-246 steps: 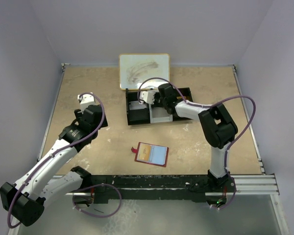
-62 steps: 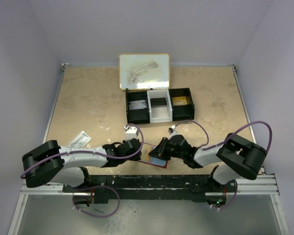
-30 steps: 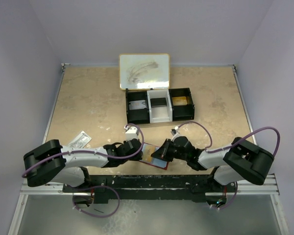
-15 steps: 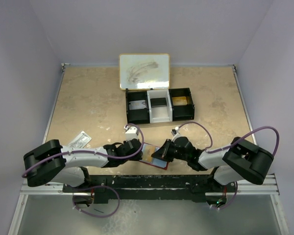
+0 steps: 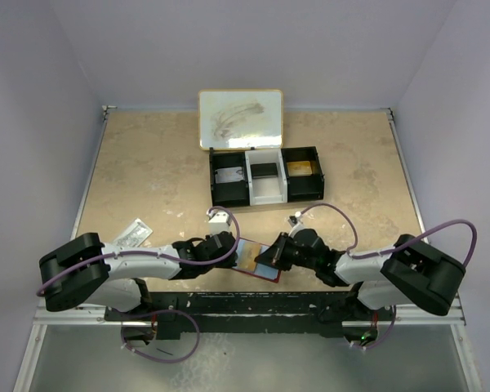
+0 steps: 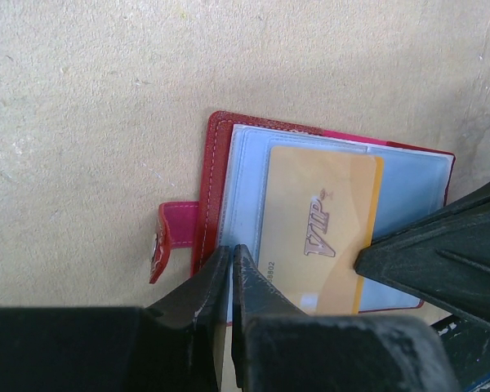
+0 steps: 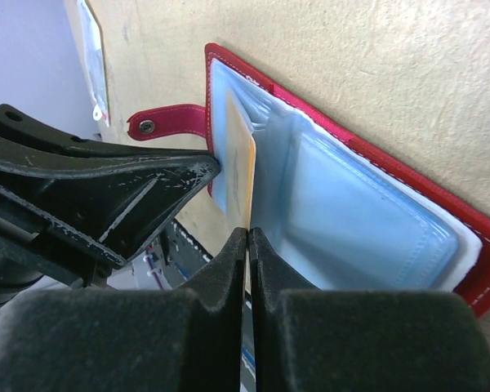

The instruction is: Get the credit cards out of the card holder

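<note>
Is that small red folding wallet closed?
No, the small red folding wallet lies open, showing pale blue plastic sleeves and a gold VIP card.

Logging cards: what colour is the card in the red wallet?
Yellow-orange card, brownish VIP lettering; left wrist view.

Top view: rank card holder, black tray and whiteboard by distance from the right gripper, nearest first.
1. card holder: front centre, at the right gripper, which pinches a yellow card.
2. black tray: mid-table, beyond the holder.
3. whiteboard: far edge, behind the tray.
</note>
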